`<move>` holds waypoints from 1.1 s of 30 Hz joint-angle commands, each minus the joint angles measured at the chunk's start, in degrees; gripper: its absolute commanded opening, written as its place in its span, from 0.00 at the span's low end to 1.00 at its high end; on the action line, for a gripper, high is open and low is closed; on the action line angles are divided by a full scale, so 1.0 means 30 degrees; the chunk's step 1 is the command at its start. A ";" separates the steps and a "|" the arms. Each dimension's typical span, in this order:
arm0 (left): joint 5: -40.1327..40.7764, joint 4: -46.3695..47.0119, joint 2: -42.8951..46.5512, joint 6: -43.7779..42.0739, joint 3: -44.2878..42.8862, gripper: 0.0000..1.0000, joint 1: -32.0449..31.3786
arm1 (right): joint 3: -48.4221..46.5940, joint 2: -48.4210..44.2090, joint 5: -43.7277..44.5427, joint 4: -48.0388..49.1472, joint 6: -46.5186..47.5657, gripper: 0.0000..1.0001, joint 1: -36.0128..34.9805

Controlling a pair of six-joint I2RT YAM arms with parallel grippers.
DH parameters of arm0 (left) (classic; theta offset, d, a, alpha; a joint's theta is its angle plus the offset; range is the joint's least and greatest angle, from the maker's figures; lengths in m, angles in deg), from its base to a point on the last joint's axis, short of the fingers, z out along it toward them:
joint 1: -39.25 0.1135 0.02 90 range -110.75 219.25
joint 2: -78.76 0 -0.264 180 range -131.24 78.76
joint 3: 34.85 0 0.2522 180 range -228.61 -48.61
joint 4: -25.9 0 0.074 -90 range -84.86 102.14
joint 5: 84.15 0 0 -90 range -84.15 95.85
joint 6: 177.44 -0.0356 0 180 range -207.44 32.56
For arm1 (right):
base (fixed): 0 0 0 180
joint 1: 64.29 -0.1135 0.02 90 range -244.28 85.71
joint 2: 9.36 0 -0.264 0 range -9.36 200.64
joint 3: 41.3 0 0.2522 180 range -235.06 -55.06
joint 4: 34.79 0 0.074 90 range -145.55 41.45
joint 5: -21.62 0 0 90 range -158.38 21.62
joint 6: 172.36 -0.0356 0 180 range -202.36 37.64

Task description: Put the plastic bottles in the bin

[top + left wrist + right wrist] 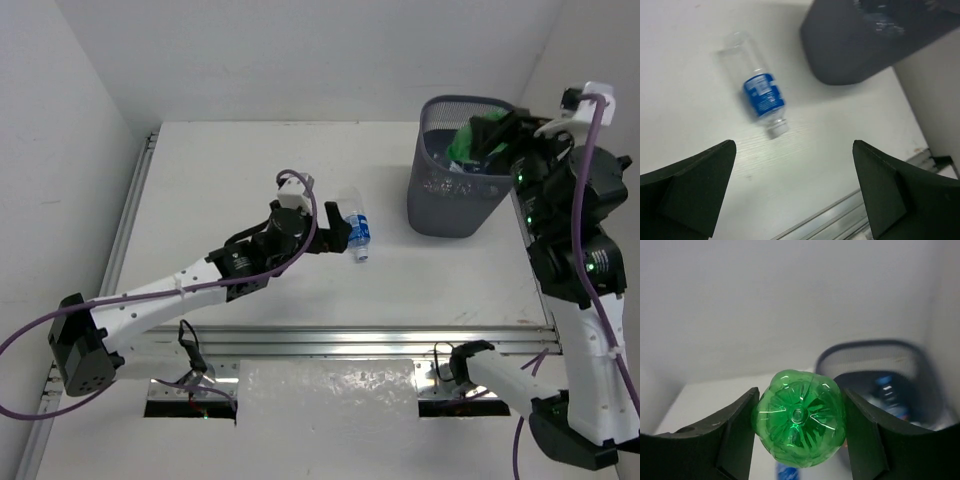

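A clear plastic bottle [357, 232] with a blue label and white cap lies on its side on the white table. My left gripper [336, 238] hovers just left of it. In the left wrist view this bottle [761, 97] lies ahead of my left gripper [795, 192], which stands wide open with nothing between its fingers. My right gripper [484, 133] is over the dark grey mesh bin [436, 205], shut on a bright green bottle [463, 148]. The right wrist view shows the green bottle [799, 417] bottom-on, with both fingers of my right gripper [799, 412] pressed against its sides. Another blue-labelled bottle [888, 392] lies inside the bin [867, 351].
The bin [850, 50] stands at the table's back right, close to the white side wall. An aluminium rail [350, 340] runs along the table's near edge, another rail [128, 215] along its left side. White walls close in the back and both sides.
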 commanded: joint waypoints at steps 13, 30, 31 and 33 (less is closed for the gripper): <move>0.5603 -1.1166 -0.2812 0.9285 -0.4814 1.00 0.2552 | -0.8820 0.8888 0.5128 -0.4302 0.3176 0.99 0.0617; 0.7572 -1.5017 0.8550 0.5063 -0.2210 1.00 0.2612 | -0.1972 1.5181 -0.0047 -0.1121 0.0474 0.99 -0.4951; 0.7425 -1.4375 0.8935 0.4528 -0.1598 1.00 0.2612 | -0.1649 1.6405 0.0012 -0.0879 0.0533 0.99 -0.4980; 0.7161 -1.4047 0.9958 0.3880 -0.1067 1.00 0.2612 | -0.1850 1.7816 0.0565 -0.0673 0.0796 0.99 -0.4951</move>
